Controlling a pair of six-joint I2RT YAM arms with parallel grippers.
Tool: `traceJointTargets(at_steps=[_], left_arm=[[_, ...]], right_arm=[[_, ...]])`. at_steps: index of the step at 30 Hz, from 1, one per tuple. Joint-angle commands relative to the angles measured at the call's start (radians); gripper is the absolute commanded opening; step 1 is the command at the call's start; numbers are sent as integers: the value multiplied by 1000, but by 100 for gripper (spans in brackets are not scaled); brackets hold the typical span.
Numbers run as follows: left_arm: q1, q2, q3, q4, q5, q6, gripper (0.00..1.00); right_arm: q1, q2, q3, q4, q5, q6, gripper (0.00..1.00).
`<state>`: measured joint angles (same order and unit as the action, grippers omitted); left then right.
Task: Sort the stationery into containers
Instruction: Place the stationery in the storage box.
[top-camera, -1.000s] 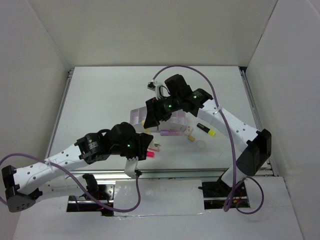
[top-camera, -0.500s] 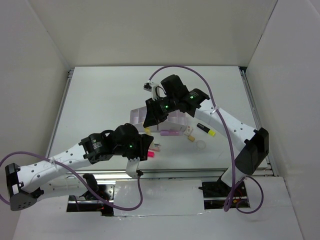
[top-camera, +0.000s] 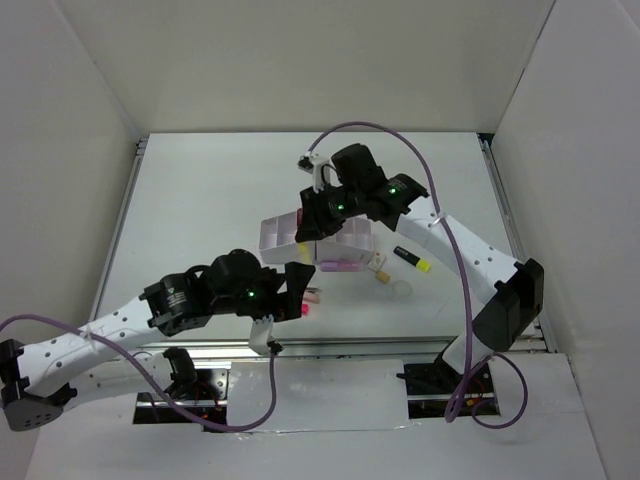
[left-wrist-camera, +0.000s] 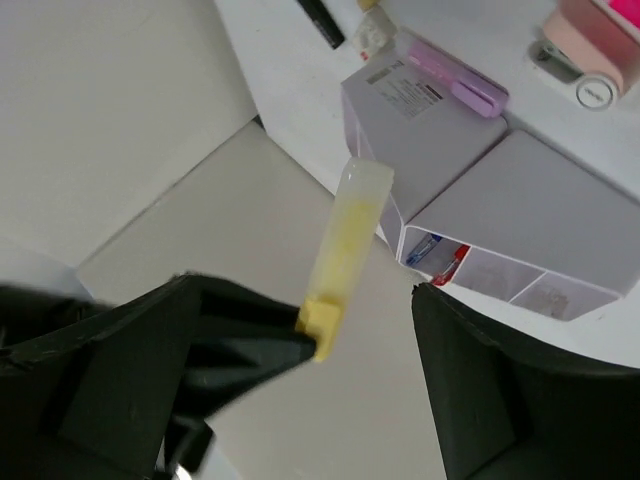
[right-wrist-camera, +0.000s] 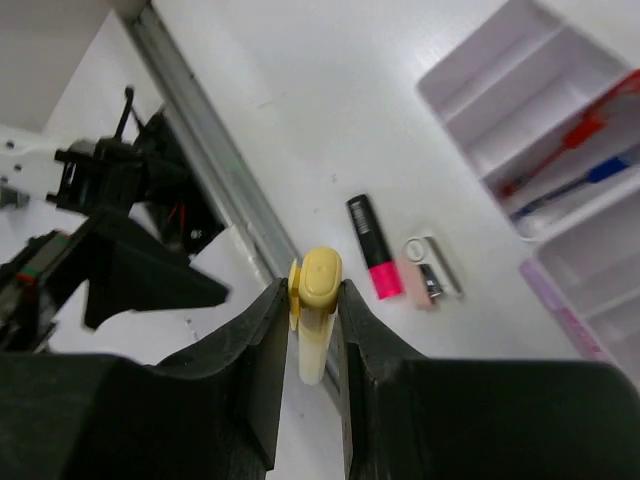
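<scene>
Right claw now sits further back than a second ago. It has swung off the front-left corner of the white organiser to hang above it, and the left claw has opened wide, and the organiser's left compartments are now uncovered in the overhead view. That separation suggests the cream stick is now the right arm's alone to place, and the likely next step is lowering it into a compartment. The right fingers are pressed shut on the stick's yellow-capped end, and its pale body hangs free in the air over the organiser, touching nothing else. The left claw is spread wide and carries nothing, raised in front of the organiser. In its own view the stick's yellow end lines up with one fingertip, though whether they touch cannot be told. A blue pen and a red pen already lie in a compartment. Still out on the table are the black-pink highlighter near the front edge, the purple marker against the organiser's front, the black-yellow highlighter off to the right, and the clear tape ring nearby.
</scene>
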<state>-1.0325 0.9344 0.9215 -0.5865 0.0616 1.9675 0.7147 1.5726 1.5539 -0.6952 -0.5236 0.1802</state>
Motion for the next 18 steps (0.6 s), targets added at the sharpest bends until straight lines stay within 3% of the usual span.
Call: traceJointTargets(at_steps=[1, 3, 4, 7, 10, 12, 15, 18], left_arm=[[-5, -77, 16, 48, 84, -126, 99], [-5, -114, 52, 88, 95, -348, 99], [-5, -117, 85, 126, 78, -537, 99], [9, -83, 152, 143, -25, -805, 99], [101, -37, 186, 198, -55, -1029, 99], [236, -5, 218, 243, -39, -1160, 99], [459, 96, 327, 218, 99, -1460, 99], [587, 147, 376, 171, 211, -1608, 99]], right_arm=[[-90, -83, 25, 66, 57, -16, 0], [-179, -115, 3, 97, 88, 4, 0], [-208, -131, -12, 114, 108, 14, 0], [-306, -222, -154, 294, 209, 70, 0], [-320, -308, -302, 496, 345, 67, 0], [-311, -319, -343, 572, 434, 76, 0], [-290, -310, -377, 666, 520, 113, 0], [-258, -301, -397, 747, 589, 128, 0]])
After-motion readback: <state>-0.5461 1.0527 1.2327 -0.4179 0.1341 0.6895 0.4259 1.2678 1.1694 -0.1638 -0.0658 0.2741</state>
